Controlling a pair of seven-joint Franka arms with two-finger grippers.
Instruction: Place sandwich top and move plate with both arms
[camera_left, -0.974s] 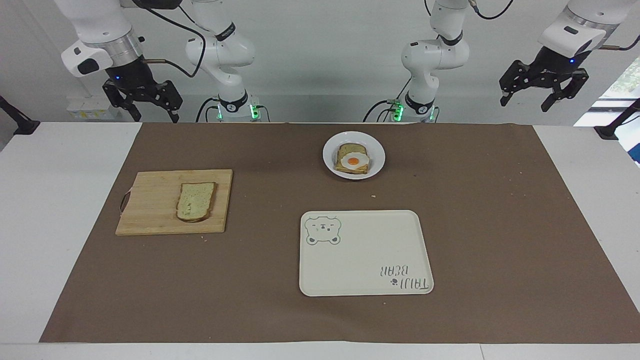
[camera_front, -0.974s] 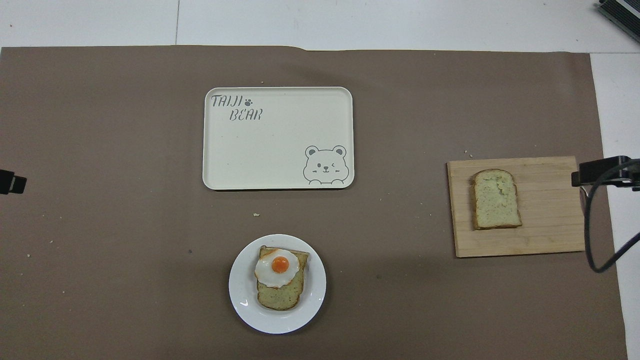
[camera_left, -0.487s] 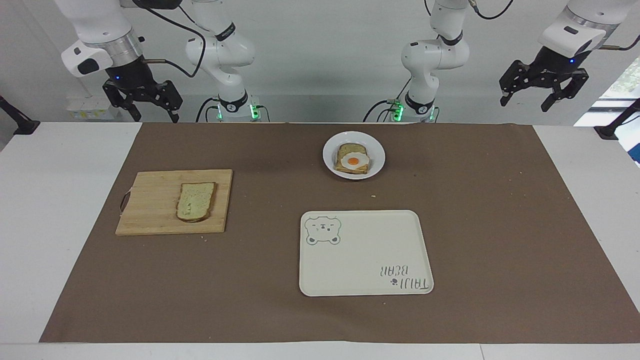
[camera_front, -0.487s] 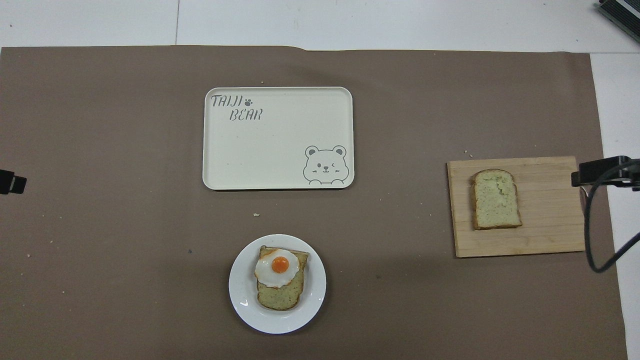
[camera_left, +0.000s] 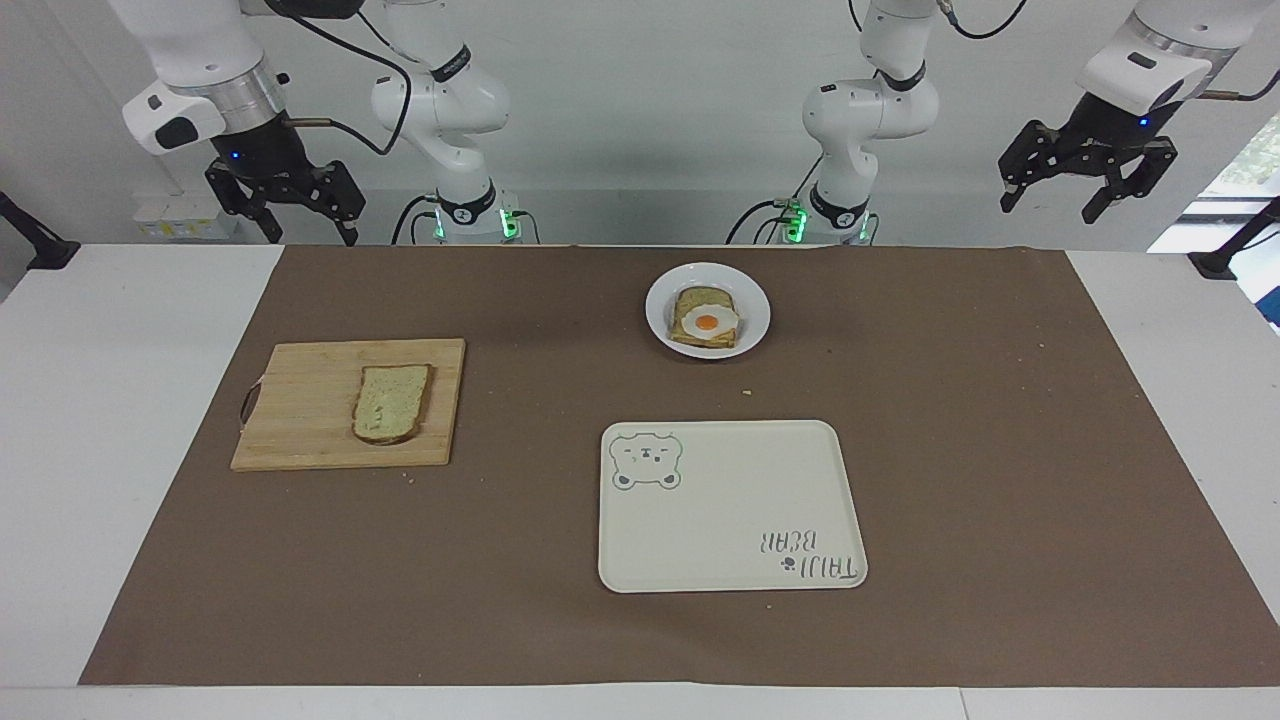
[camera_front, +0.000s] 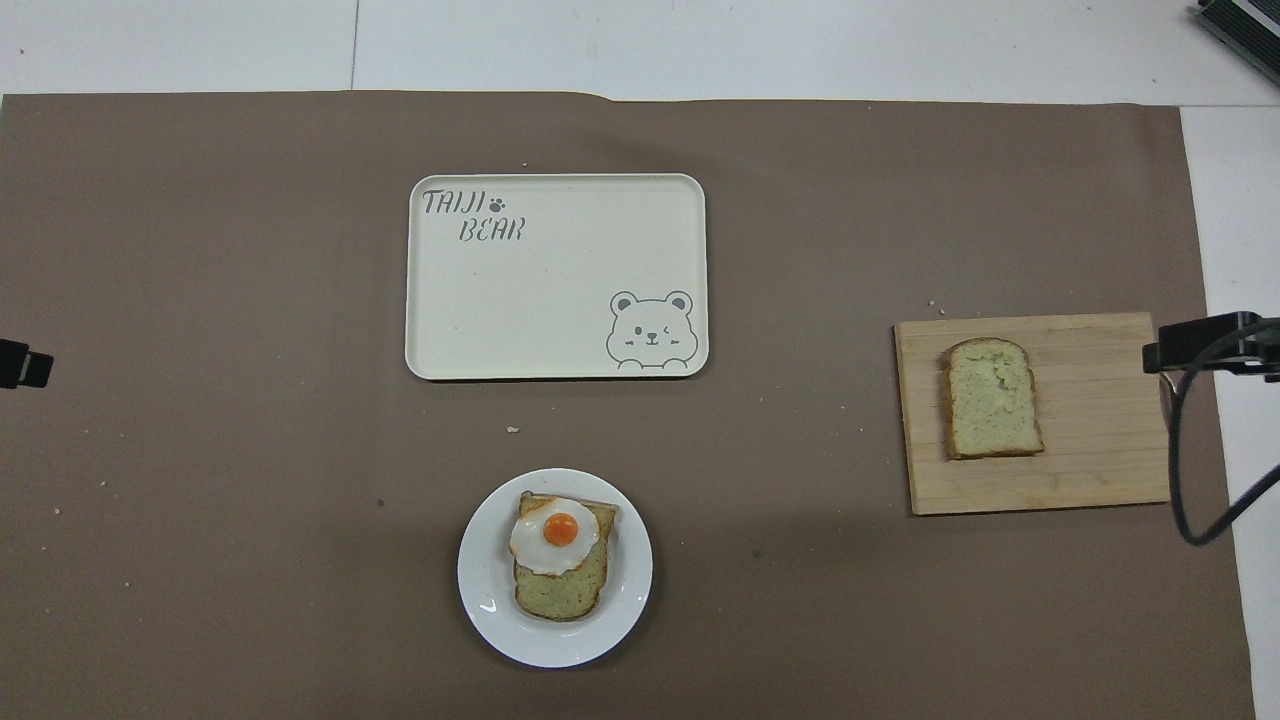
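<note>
The sandwich top (camera_left: 392, 402) is a plain speckled bread slice lying on a wooden cutting board (camera_left: 300, 440) toward the right arm's end of the table; it also shows in the overhead view (camera_front: 992, 398). The white plate (camera_left: 757, 305) sits near the robots and holds a bread slice with a fried egg (camera_left: 709, 321); the plate shows in the overhead view too (camera_front: 485, 590). My right gripper (camera_left: 306, 222) hangs open and empty, high over the table's edge by the board's end. My left gripper (camera_left: 1050, 196) hangs open and empty, high over the left arm's end.
A cream rectangular tray with a bear drawing (camera_left: 730, 505) lies farther from the robots than the plate. A brown mat (camera_left: 1000, 450) covers most of the table. Small crumbs lie on the mat.
</note>
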